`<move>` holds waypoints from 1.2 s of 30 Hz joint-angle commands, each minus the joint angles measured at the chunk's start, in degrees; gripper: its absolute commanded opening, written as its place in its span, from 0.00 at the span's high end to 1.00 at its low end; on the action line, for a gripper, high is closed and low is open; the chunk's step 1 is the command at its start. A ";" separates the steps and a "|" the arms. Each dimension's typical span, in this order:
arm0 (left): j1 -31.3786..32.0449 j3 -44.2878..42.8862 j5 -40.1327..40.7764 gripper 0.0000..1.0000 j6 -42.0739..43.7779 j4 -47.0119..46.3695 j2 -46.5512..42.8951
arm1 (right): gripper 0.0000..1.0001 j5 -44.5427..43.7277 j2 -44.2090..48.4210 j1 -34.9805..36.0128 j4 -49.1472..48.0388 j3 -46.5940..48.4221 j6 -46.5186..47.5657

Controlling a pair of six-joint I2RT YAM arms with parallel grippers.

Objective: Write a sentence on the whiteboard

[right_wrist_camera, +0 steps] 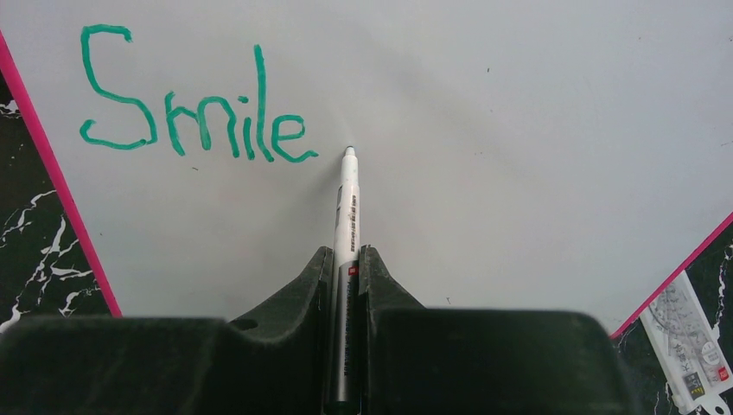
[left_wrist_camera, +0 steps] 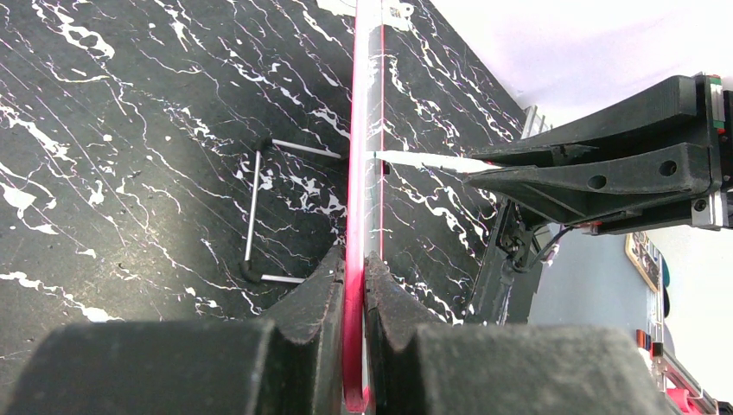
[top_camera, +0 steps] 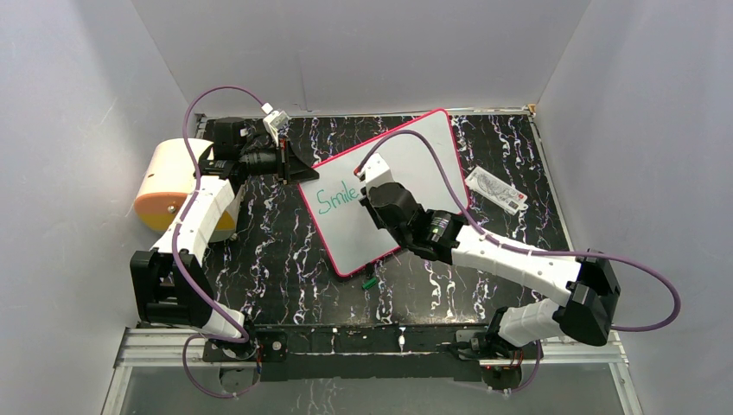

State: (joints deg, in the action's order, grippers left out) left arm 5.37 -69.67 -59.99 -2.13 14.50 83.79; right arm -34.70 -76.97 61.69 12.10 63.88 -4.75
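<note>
The whiteboard [top_camera: 415, 156], white with a pink-red rim, stands tilted over the black marbled table. My left gripper [top_camera: 294, 169] is shut on its left edge; in the left wrist view the rim [left_wrist_camera: 363, 130] runs straight up from between the jaws of that gripper [left_wrist_camera: 355, 259]. Of the sentence only "Smile" [top_camera: 337, 197] shows, in teal-green [right_wrist_camera: 194, 104]. My right gripper [right_wrist_camera: 347, 252] is shut on a white marker [right_wrist_camera: 348, 199]. Its tip sits at the board face [right_wrist_camera: 519, 130] just right of the final "e". The marker [left_wrist_camera: 423, 160] meets the board tip-first.
A white packet with a red mark [top_camera: 497, 190] lies right of the board, also [right_wrist_camera: 691, 346]. A green cap [top_camera: 369, 282] lies below the board's near corner. An orange and cream cylinder [top_camera: 168, 186] stands at far left. A thin wire bracket [left_wrist_camera: 255, 212] lies behind the board.
</note>
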 commanded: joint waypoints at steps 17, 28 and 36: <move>0.61 1.93 3.19 1.00 2.49 2.68 0.87 | 1.00 -0.32 -2.69 -1.11 0.88 2.11 -1.98; 0.61 1.99 3.47 1.00 2.50 2.68 0.85 | 1.00 2.65 -0.83 -1.09 3.58 2.18 -2.48; 0.61 1.99 3.69 1.00 2.55 2.69 0.93 | 1.00 -1.10 4.47 -1.29 1.84 0.11 -1.18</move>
State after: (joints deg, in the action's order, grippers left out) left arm 5.39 -69.67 -59.72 -2.37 14.35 83.92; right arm -33.06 -76.29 60.86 15.35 64.20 -6.50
